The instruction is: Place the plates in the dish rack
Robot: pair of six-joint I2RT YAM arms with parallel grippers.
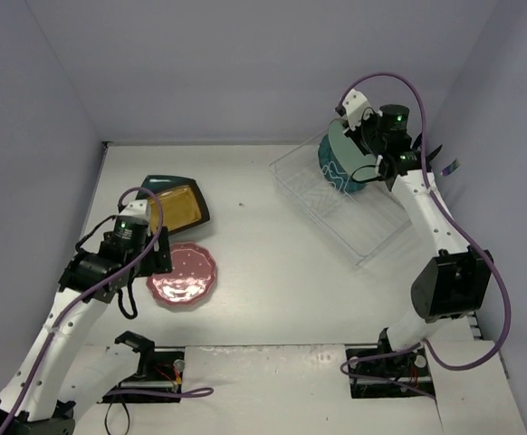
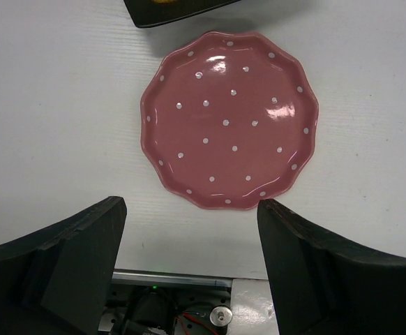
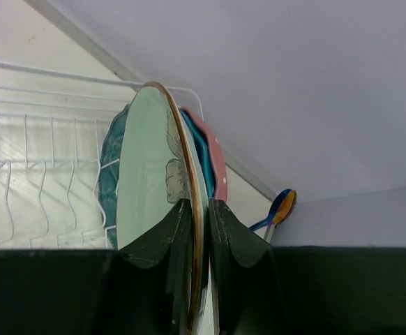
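Wondering what the right gripper [image 3: 199,209] has got here, anyone see it? — kip

yeah, its fingers are pinched tight on the rim of the mint plate [image 3: 144,167], the one with the flower. That plate stands on edge over the far end of the dish rack [image 1: 372,227]. The rack sits on the far right of the table [image 1: 273,299]. — moss

What's behind the mint one? — kip

teal-blue plate [image 3: 109,178] right behind it, also on edge, and a pink rim [image 3: 219,171] with a white dot past that. Can't tell if either is seated in the slots. There's also a blue and orange spoon-like thing [image 3: 281,208] off by the wall. — moss

And the left side? — kip

left gripper [image 2: 189,230] is spread wide with nothing in it, hanging above the pink dotted plate [image 2: 229,118]. That one lies flat on the near left of the table. Just beyond it, the mustard-yellow plate [image 1: 180,207] lies on top of the dark teal plate [image 1: 159,182], with only a strip of teal showing at the far edge. There's a sliver of table between the pink plate and the mustard one. — moss
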